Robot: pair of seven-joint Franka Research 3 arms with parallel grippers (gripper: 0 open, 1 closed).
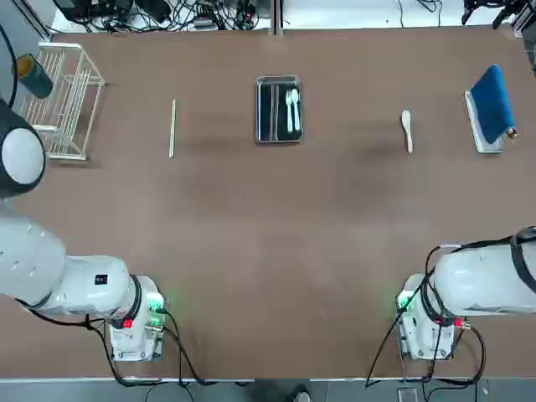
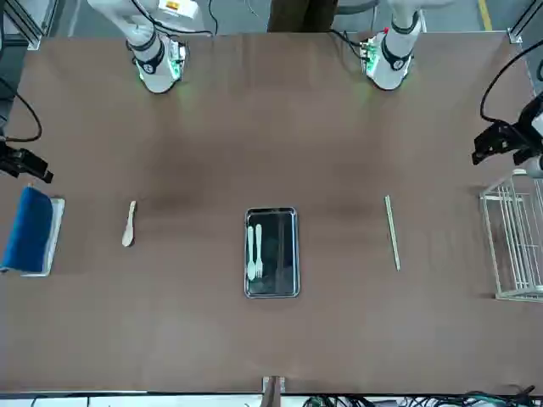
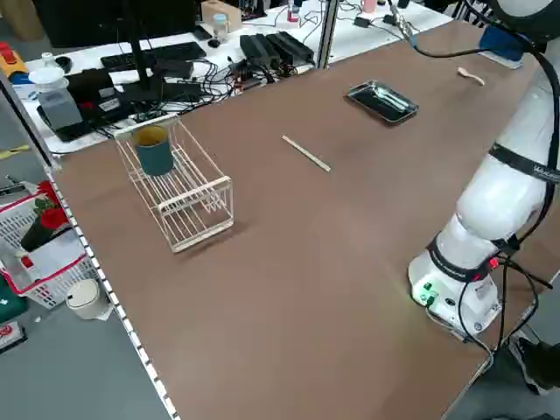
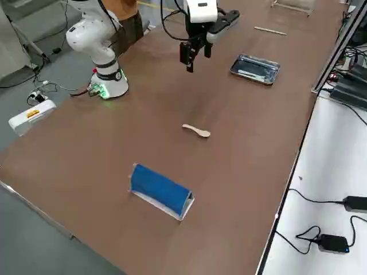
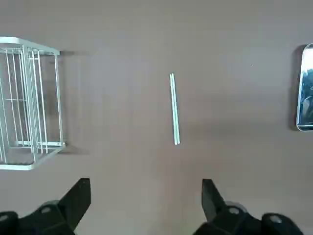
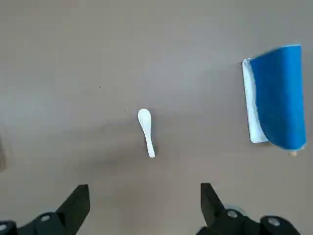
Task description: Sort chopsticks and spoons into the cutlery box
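Observation:
The shiny cutlery box sits at the table's far middle, with a white spoon and a white fork lying inside. Left of it, pale chopsticks lie on the table as one thin line. Another white spoon lies on the table to the box's right. My left gripper hangs open high above the table, back from the chopsticks. The right gripper is also open and high, back from the loose spoon. Neither holds anything.
A white wire rack with a dark cup in it stands at the far left. A blue-topped holder stands at the far right. Both arm bases are at the near edge.

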